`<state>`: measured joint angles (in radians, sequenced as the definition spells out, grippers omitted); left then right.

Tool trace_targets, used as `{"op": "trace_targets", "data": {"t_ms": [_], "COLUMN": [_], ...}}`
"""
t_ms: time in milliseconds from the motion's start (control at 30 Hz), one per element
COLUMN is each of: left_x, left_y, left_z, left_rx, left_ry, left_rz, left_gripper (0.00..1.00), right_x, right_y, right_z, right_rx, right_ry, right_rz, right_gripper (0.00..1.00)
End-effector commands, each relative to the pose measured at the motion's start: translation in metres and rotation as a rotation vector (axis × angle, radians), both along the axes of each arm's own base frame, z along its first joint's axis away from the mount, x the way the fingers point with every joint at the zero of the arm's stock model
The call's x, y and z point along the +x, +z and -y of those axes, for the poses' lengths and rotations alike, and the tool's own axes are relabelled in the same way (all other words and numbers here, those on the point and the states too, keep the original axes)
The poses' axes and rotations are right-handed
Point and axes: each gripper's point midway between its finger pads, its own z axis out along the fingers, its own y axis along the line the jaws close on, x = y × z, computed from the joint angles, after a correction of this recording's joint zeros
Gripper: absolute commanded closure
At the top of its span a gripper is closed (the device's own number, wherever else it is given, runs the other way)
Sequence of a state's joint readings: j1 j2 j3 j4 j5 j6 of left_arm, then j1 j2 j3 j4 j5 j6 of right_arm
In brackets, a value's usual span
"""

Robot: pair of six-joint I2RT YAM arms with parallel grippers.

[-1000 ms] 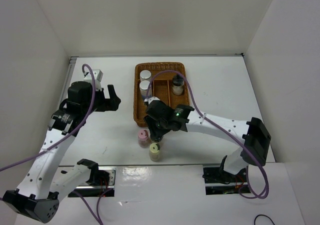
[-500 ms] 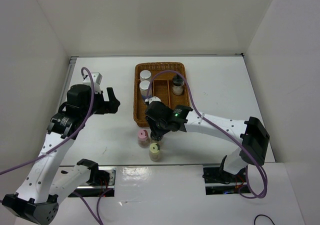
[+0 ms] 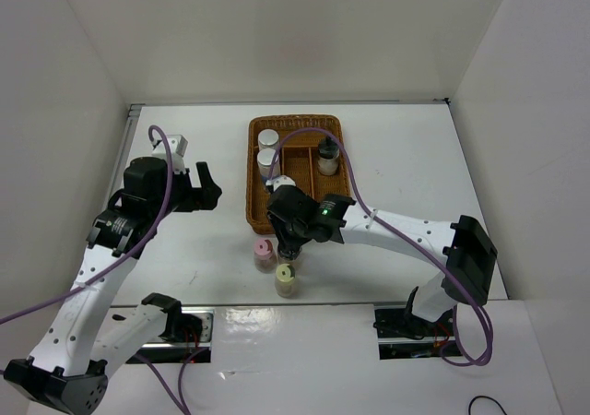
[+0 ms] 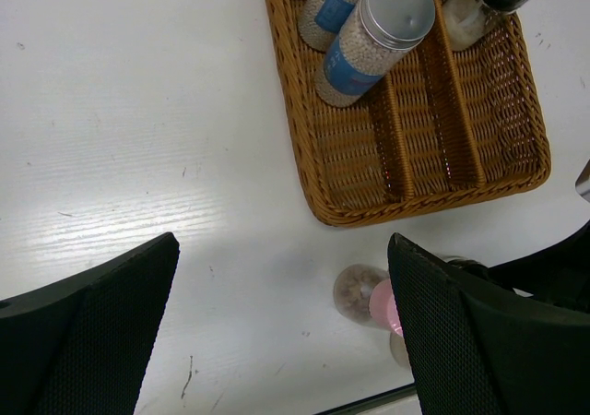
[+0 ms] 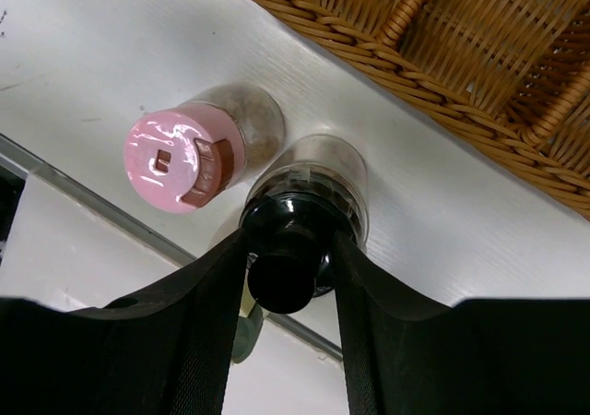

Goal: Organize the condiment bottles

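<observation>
Two silver-capped bottles (image 3: 267, 139) and one black-topped bottle (image 3: 327, 157) are stood upright in the basket (image 3: 250, 189). At its six o'clock, the pink-capped bottle (image 5: 180, 161), second black-topped bottle (image 5: 300, 235) and yellow-capped bottle (image 3: 287, 278) are clustered upright.

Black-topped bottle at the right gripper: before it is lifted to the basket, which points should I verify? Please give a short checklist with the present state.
1. Right gripper has one finger on each side of the black-topped bottle, at its top: ok.
2. Grip is firm: cannot tell.
3. Bottle stands upright: ok.
4. Pink-capped bottle stands apart from it: cannot tell, the two are very close.
5. Free room in the right compartment of the basket: ok.
6. Left gripper is open and out of the way, left of the basket: ok.
</observation>
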<state>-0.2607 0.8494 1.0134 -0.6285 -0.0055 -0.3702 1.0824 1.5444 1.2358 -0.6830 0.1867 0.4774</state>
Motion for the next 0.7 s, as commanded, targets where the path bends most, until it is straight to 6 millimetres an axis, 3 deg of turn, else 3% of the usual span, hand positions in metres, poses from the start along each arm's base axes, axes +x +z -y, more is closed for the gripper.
{"op": "trace_targets", "data": {"t_ms": [0, 233, 367, 467, 667], "left_x": [0.001, 0.001, 0.001, 0.002, 0.003], "left_y": [0.008, 0.008, 0.004, 0.006, 0.004], "left_z": [0.000, 0.000, -0.002, -0.001, -0.001], "left_rx": [-0.016, -0.016, -0.009, -0.011, -0.009], "left_ry": [0.008, 0.008, 0.016, 0.016, 0.016], "left_rz": [0.032, 0.032, 0.024, 0.033, 0.024], "left_gripper": [0.00, 0.00, 0.00, 0.00, 0.00], "right_x": [0.004, 0.002, 0.000, -0.002, -0.003], "right_y": [0.017, 0.004, 0.000, -0.003, -0.003], "right_z": [-0.018, -0.009, 0.000, 0.007, 0.007], "right_rx": [0.073, 0.017, -0.022, -0.046, -0.046], "right_ry": [0.024, 0.018, 0.010, 0.006, 0.006], "right_rz": [0.037, 0.018, 0.010, 0.006, 0.006], "right_gripper": [0.53, 0.61, 0.61, 0.55, 0.55]}}
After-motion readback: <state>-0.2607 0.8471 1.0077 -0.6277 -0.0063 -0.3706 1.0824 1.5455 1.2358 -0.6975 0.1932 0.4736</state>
